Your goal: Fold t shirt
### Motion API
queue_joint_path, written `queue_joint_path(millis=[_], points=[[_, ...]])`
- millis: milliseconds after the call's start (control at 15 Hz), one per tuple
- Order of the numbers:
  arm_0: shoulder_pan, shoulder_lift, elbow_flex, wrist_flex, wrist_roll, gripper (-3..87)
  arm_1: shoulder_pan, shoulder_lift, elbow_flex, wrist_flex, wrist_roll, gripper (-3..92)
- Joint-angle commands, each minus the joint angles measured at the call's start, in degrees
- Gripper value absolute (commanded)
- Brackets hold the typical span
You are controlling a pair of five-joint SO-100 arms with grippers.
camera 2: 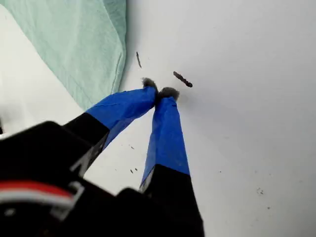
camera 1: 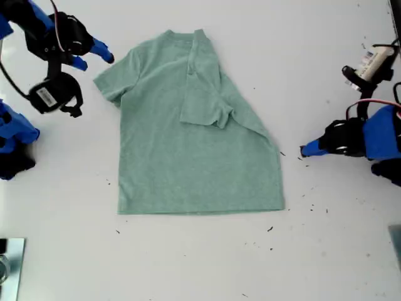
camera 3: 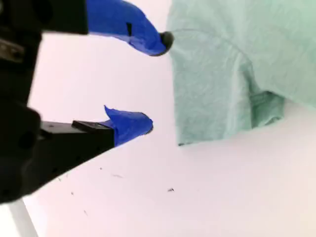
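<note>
The t shirt [camera 1: 194,132] lies half-folded; my first gripper [camera 2: 160,93], pinched together beside its hem, and my second gripper [camera 3: 155,84], spread near its sleeve, hold nothing. A shallow pinch risks dragging both layers.

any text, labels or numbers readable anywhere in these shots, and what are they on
Nothing can be read.
White label on the black part of the arm at the exterior view's left: print too small and blurred.
White label on the part at the exterior view's right edge: dark print, too blurred to read.
The t shirt: plain, no print.
My first gripper and my second gripper: no markings show.
</note>
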Motion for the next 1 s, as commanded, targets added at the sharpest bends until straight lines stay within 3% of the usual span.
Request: queue_joint_path(millis=[0, 200, 400, 467, 533, 600, 733, 933], points=[[-3.4, -2.8, 5.0, -6.9, 1.8, 20.3, -1.1, 0.6, 1.9, 0.4, 0.2, 2.5], [-2.6, -11.6, 10.2, -15.5, 1.8, 20.3, -1.5, 0.6, 1.9, 0.4, 0.2, 2.5], [4.7, -23.4, 7.7, -18.6, -1.1, 19.1, -0.6, 0.6, 1.9, 0.4, -0.7, 2.5], [5.6, -26.7, 6.4, -19.0, -1.2, 16.2, -0.4, 0.6, 1.9, 0.4, -0.9, 2.5], [5.7, -29.0, 5.4, -19.2, -1.0, 7.0, -0.4, 0.6, 1.9, 0.5, -1.1, 2.5], [6.0, -28.2, 5.4, -19.3, -1.2, -0.2, -0.3, 0.6, 1.9, 0.5, -1.1, 2.5], [7.0, -18.8, 5.1, -17.1, -2.2, -0.2, 0.1, 0.6, 1.9, 0.5, -1.4, 2.5], [5.2, -5.8, -3.6, -8.3, 0.2, -0.3, 0.6, 0.6, 1.9, 0.5, -1.9, 2.5]])
